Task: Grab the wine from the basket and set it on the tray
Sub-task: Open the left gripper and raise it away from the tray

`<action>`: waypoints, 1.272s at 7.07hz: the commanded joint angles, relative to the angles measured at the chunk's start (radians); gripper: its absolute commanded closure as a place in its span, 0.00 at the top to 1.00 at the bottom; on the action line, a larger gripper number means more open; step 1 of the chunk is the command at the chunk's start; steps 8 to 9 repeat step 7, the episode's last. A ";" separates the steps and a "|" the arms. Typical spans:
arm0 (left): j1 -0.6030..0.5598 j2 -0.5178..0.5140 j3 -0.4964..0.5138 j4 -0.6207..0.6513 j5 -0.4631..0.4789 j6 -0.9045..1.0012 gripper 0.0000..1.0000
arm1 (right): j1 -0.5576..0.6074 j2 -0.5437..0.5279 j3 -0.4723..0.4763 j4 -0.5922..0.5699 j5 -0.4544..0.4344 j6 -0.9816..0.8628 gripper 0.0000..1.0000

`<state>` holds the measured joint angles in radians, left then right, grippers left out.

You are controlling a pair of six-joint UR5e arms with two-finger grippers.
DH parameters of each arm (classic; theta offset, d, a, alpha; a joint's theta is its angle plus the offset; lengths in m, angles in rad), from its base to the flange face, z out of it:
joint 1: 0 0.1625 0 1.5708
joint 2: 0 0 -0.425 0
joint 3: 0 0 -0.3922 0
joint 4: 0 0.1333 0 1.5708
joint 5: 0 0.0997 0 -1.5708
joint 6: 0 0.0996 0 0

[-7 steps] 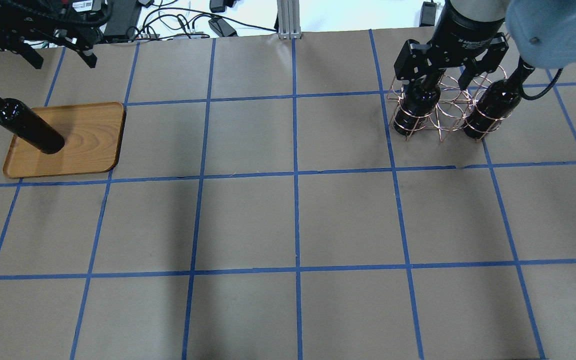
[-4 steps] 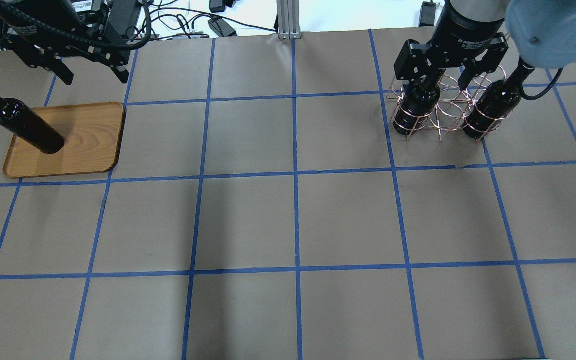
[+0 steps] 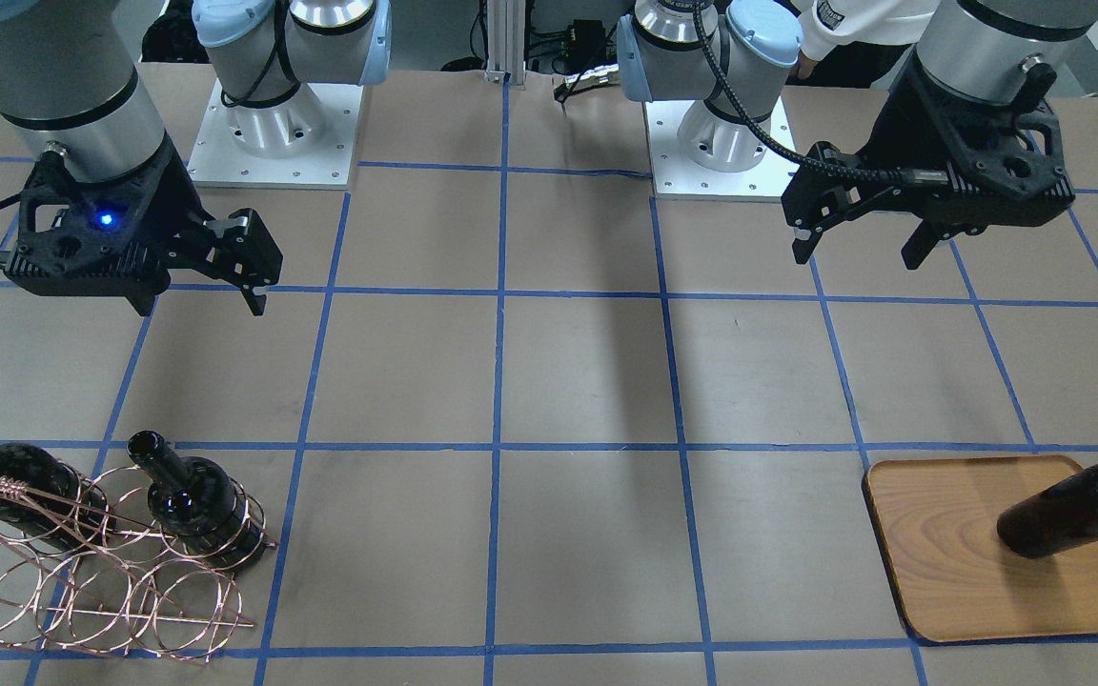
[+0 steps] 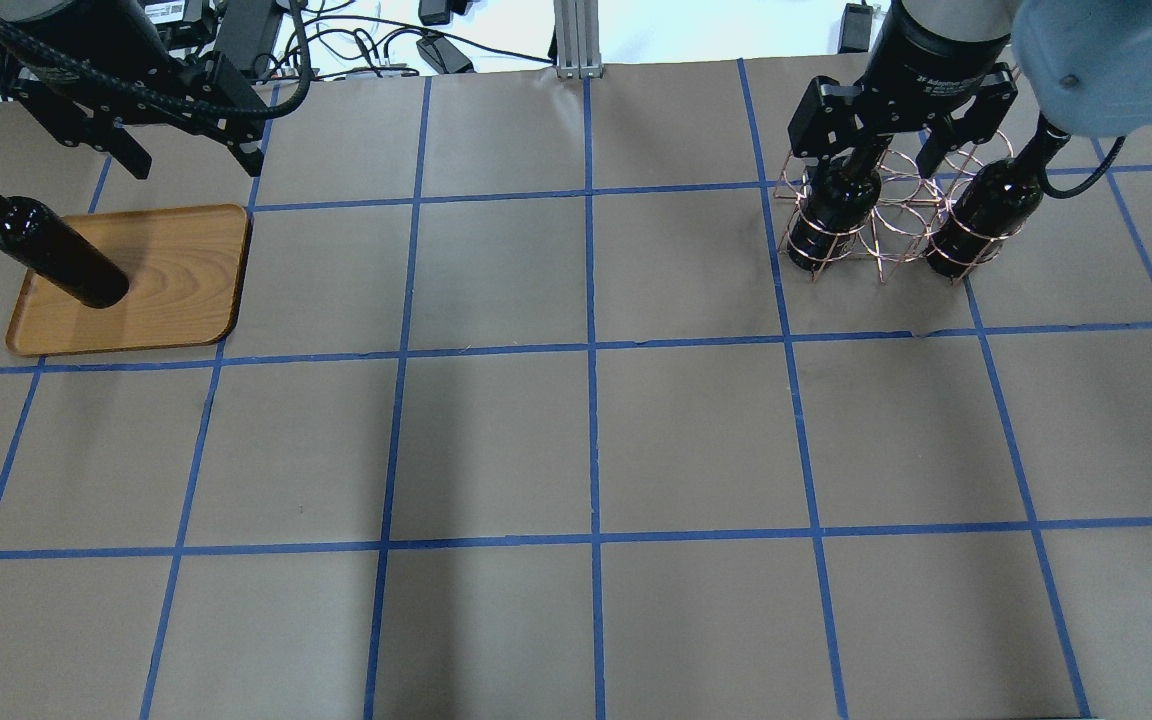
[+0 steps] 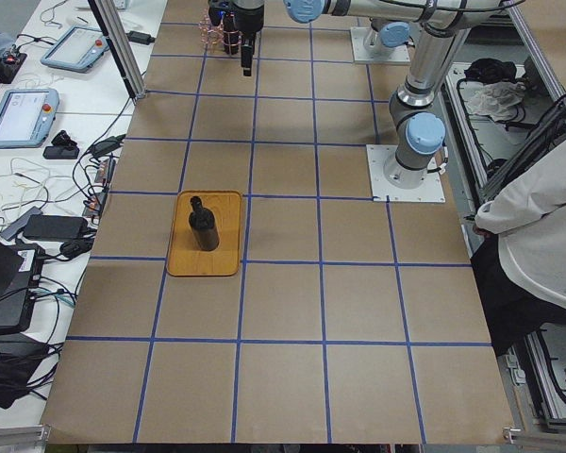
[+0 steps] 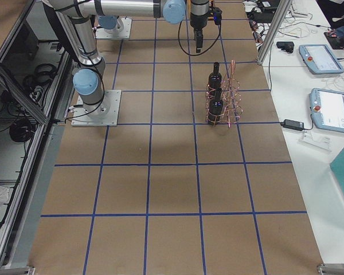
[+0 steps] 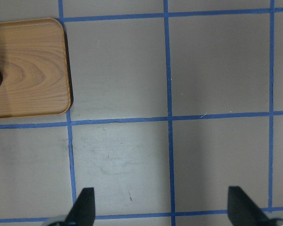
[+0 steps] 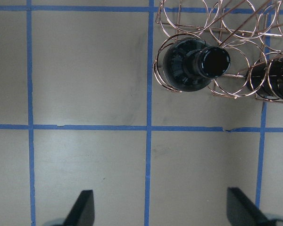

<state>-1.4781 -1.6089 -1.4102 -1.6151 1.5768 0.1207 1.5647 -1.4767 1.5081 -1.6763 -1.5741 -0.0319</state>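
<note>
Wine (image 4: 56, 250) stands upright on tray (image 4: 186, 290), free of both pincers. Left pincer (image 3: 856, 255) points down, released and empty, over tabletop (image 4: 586, 430) beside tray; I see it shifted toward centre versus a second ago. Right pincer (image 3: 201, 305), released too, unmoved, raised near basket (image 4: 886, 215) holding two more bottles (image 4: 836, 205).

The worktop (image 4: 496, 440) is covered in brown paper gridded with blue tape (image 4: 590, 280). Loose cables (image 4: 356, 45) tangle at the overhead view's upper edge, beside an aluminium post (image 4: 572, 35).
</note>
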 commanded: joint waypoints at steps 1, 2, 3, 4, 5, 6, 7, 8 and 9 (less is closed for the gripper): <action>-0.043 0.027 0.005 -0.003 0.028 -0.089 0.99 | 0.000 -0.002 0.000 0.000 0.003 0.006 1.00; -0.075 0.020 -0.004 -0.002 0.051 -0.092 0.99 | 0.002 -0.004 0.000 0.001 0.002 0.009 1.00; -0.086 0.020 -0.004 -0.005 0.052 -0.092 0.99 | 0.002 -0.008 0.001 0.001 0.002 0.009 1.00; -0.087 0.006 -0.006 -0.008 0.054 -0.089 0.99 | 0.002 -0.008 0.000 0.001 0.002 0.004 1.00; -0.087 0.012 -0.010 -0.011 0.048 -0.087 0.99 | 0.002 -0.010 0.000 0.001 -0.003 0.001 1.00; -0.087 0.012 -0.012 -0.011 0.046 -0.088 0.99 | 0.002 -0.011 0.000 0.001 0.000 0.001 1.00; -0.085 0.015 -0.012 -0.009 0.046 -0.089 0.99 | 0.002 -0.011 0.001 0.001 0.000 -0.002 1.00; -0.085 0.015 -0.012 -0.009 0.046 -0.089 0.99 | 0.002 -0.011 0.001 0.001 0.000 -0.002 1.00; -0.085 0.015 -0.012 -0.009 0.046 -0.089 0.99 | 0.002 -0.011 0.001 0.001 0.000 -0.002 1.00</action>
